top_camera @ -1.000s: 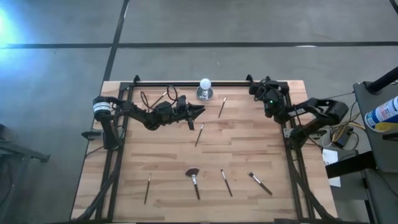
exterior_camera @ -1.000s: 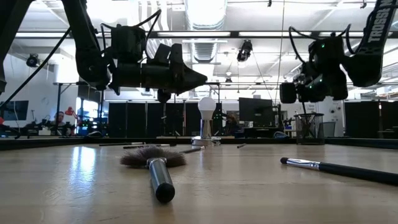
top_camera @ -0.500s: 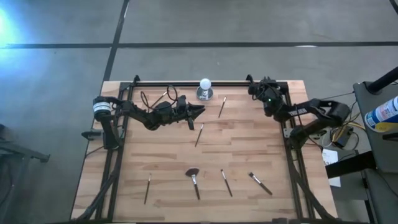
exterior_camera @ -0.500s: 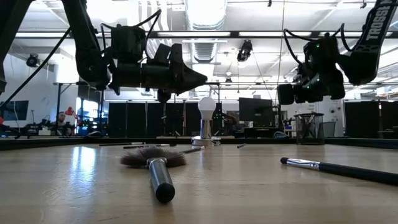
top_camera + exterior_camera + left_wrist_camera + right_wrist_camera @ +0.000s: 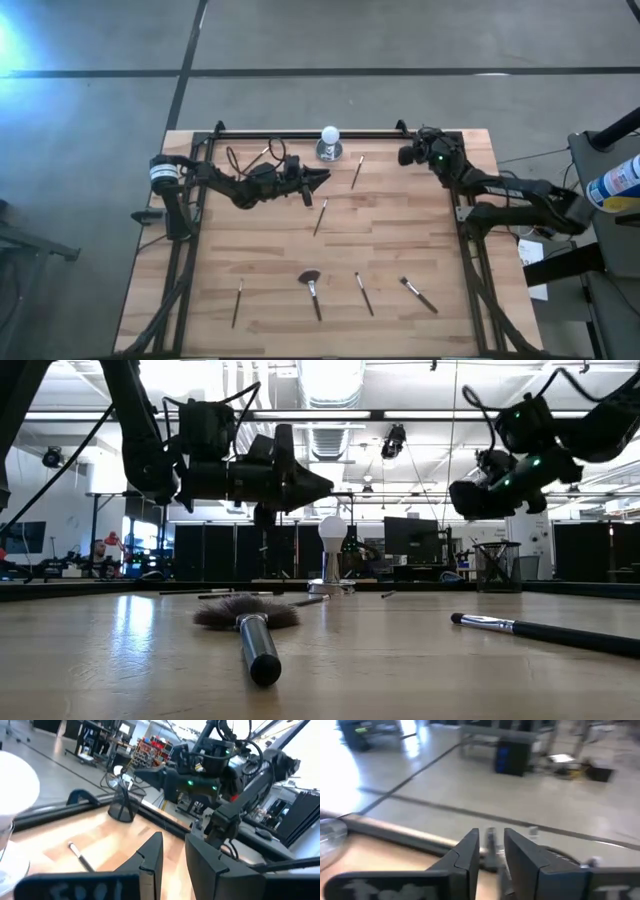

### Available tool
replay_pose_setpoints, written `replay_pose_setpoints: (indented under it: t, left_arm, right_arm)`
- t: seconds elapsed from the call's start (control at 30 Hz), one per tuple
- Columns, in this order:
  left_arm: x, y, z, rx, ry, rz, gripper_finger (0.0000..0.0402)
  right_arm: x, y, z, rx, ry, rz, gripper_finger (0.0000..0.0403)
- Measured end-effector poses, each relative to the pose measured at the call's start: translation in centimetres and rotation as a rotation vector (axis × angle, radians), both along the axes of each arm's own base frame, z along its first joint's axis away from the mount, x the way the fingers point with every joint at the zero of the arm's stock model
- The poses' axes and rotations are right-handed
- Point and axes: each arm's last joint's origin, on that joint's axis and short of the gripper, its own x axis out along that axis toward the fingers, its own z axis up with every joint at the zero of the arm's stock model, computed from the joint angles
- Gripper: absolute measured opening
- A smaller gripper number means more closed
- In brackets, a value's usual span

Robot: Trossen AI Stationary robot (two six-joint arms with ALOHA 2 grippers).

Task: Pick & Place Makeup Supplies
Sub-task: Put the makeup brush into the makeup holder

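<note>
Several makeup brushes lie flat on the wooden table: one [image 5: 357,172] by the far edge, one [image 5: 320,216] mid-table, and near the front a thin one [image 5: 238,302], a fan brush [image 5: 311,290] and two more [image 5: 364,294] [image 5: 418,295]. My left gripper [image 5: 325,178] hovers level above the table's far middle, pointing right, narrowly open with nothing between its fingers [image 5: 150,857]. My right gripper [image 5: 403,156] hangs at the far right corner, open and holding nothing, just above a black mesh cup [image 5: 122,805] with sticks standing in it.
A white ball on a silver base [image 5: 329,143] stands at the far edge, between the two grippers. A black frame rail [image 5: 300,133] runs along the far edge. Cables [image 5: 240,158] loop beside the left arm. Bare wood lies in the table's middle and right.
My right gripper has tipped from slanting down to nearly level, swinging toward the table's far edge and left, while its arm has stretched out to the right. The brushes on the table have not moved.
</note>
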Motion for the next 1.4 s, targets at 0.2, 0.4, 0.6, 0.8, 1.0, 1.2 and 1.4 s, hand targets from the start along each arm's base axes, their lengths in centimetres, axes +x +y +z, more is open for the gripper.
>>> replay_pose_setpoints:
  t: [0.2, 0.4, 0.6, 0.8, 1.0, 1.2, 1.4]
  left_arm:
    - [1.2, 0.6, 1.5, 0.004, -0.042, 0.010, 0.0075]
    - [3.1, 0.3, 3.3, 0.145, -0.010, -0.062, 0.0047]
    - [4.3, 0.4, 4.3, 0.180, 0.068, -0.045, 0.0002]
    - [5.3, 0.6, 3.9, 0.071, 0.278, -0.070, 0.0009]
    - [4.9, -0.3, 3.0, 0.068, 0.562, -0.045, 0.0002]
    - [1.3, 0.5, 1.8, -0.060, 0.746, 0.104, 0.0001]
    - [-1.3, 4.4, 0.4, -0.232, 0.795, 0.232, 0.0012]
  right_arm:
    - [-0.2, 1.8, 0.7, 0.004, -0.024, 0.203, 0.0031]
    - [0.0, 3.6, 0.6, -0.014, -0.010, 0.320, 0.0009]
    - [0.5, 5.0, 0.5, -0.024, 0.013, 0.410, 0.0008]
    - [0.8, 6.1, 0.0, -0.022, 0.024, 0.472, 0.0008]
    - [0.7, 6.4, -0.4, -0.023, 0.040, 0.492, 0.0008]
    - [0.6, 6.5, -0.4, -0.030, 0.041, 0.498, 0.0008]
    - [0.6, 6.5, -0.4, -0.041, 0.046, 0.501, 0.0008]
